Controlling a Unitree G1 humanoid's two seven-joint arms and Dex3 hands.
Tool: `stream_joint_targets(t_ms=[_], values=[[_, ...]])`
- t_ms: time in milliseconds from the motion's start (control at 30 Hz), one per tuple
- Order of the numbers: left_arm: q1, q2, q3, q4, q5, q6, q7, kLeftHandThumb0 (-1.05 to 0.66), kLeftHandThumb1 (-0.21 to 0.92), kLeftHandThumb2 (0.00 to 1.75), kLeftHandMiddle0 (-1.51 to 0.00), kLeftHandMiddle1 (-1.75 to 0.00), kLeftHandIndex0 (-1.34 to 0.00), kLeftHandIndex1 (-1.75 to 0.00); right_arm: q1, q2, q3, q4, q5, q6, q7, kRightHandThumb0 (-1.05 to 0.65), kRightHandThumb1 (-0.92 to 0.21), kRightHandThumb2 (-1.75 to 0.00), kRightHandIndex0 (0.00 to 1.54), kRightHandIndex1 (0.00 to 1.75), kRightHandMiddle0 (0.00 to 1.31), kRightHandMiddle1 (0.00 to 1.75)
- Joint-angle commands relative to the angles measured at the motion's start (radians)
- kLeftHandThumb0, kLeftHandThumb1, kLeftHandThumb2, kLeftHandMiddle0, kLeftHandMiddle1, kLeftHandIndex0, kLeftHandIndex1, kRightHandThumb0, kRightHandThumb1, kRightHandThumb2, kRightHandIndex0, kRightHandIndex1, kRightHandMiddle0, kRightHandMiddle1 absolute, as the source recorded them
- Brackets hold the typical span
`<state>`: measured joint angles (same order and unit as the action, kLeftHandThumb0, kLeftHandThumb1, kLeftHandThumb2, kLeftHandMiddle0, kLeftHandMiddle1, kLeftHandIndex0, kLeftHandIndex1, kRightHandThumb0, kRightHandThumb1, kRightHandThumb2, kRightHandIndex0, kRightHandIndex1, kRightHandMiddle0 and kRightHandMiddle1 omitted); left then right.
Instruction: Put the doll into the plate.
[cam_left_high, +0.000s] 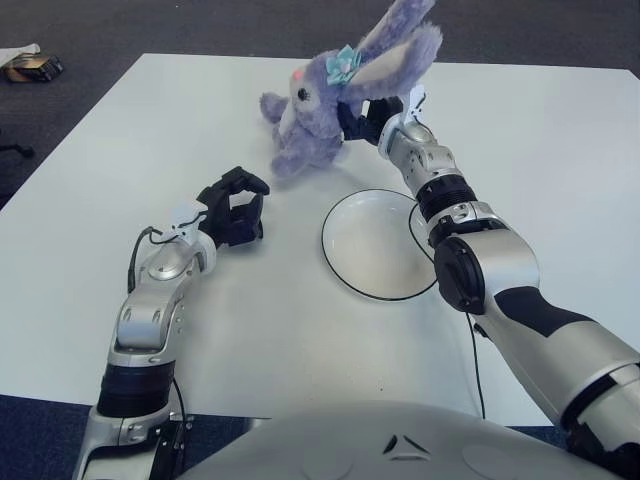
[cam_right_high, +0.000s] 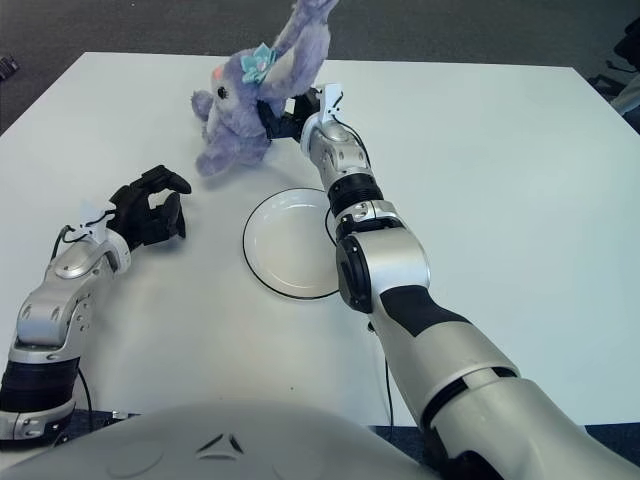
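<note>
A purple plush bunny doll (cam_left_high: 315, 105) with a teal bow hangs in the air above the table, upright, one long ear pointing up. My right hand (cam_left_high: 372, 118) is shut on the doll's back, behind and just beyond the far rim of the white plate (cam_left_high: 375, 245). The plate sits empty on the table, below and to the near right of the doll. My left hand (cam_left_high: 235, 207) shows left of the plate, fingers curled and holding nothing.
The white table (cam_left_high: 560, 150) spreads wide on all sides. A small dark object (cam_left_high: 32, 67) lies on the grey floor beyond the table's far left corner. Cables run along both forearms.
</note>
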<state>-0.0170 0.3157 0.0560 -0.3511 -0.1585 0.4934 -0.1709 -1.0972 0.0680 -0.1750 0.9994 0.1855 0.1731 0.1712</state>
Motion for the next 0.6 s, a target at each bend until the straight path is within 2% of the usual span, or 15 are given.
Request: stream_joint_targets(t_ms=[0, 133, 433, 500, 567], values=[[0.01, 0.01, -0.016, 0.038, 0.042, -0.005, 0.004, -0.42, 0.51, 1.07, -0.92, -1.75, -0.46, -1.75, -0.005, -0.012, -0.019, -0.049, 0.039, 0.064, 0.026, -0.44, -0.39, -1.22, 1.03, 1.75, 0.55, 1.75], [-0.001, 0.016, -0.028, 0.063, 0.11, -0.052, 0.033, -0.41, 0.56, 1.02, -0.88, -1.75, -0.43, -1.75, -0.001, -0.027, -0.036, -0.084, 0.073, 0.145, 0.052, -0.43, -0.42, -1.18, 0.98, 1.75, 0.52, 1.75], [-0.036, 0.004, -0.055, 0.156, 0.243, -0.167, 0.1, -0.37, 0.74, 0.77, -0.7, -1.75, -0.3, -1.75, 0.022, -0.062, -0.051, -0.167, 0.111, 0.286, 0.072, -0.43, -0.43, -1.17, 1.08, 1.75, 0.51, 1.75], [-0.04, 0.001, -0.056, 0.175, 0.265, -0.202, 0.113, -0.2, 0.65, 0.89, -0.61, -1.7, -0.24, -1.75, 0.029, -0.072, -0.053, -0.181, 0.114, 0.315, 0.074, -0.43, -0.43, -1.17, 1.09, 1.75, 0.51, 1.75], [-0.045, -0.004, -0.059, 0.191, 0.282, -0.226, 0.127, -0.1, 0.62, 0.93, -0.56, -1.66, -0.21, -1.75, 0.038, -0.084, -0.054, -0.19, 0.118, 0.334, 0.079, -0.43, -0.43, -1.17, 1.1, 1.75, 0.51, 1.75]])
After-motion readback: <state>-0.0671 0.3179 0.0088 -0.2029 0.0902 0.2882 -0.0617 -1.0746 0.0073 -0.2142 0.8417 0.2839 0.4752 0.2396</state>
